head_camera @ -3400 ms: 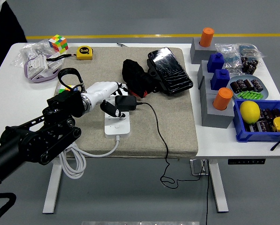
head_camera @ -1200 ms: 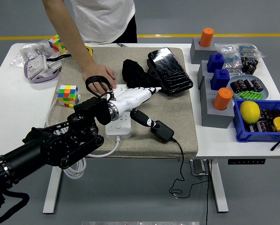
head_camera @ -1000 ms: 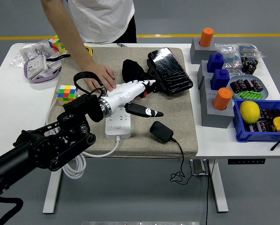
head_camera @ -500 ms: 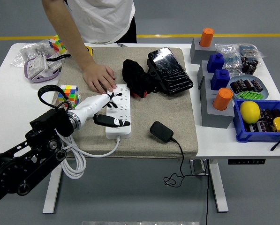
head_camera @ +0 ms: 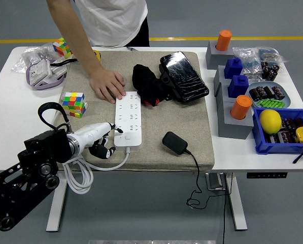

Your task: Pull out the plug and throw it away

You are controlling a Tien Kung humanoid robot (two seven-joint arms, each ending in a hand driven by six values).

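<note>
While the plug (head_camera: 174, 142) lies free near the mat's (head_camera: 197, 127) front edge, right of the power strip (head_camera: 128, 119), our left hand (head_camera: 98, 141) seems loosely curled and empty; we have already pulled the plug out and put it aside.

Plug (head_camera: 174, 142) right of power strip (head_camera: 128, 120); both on mat (head_camera: 192, 122), seemingly apart.

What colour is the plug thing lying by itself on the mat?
The plug is black, with a black cord trailing off the mat's front edge. The head view shows it.
</note>
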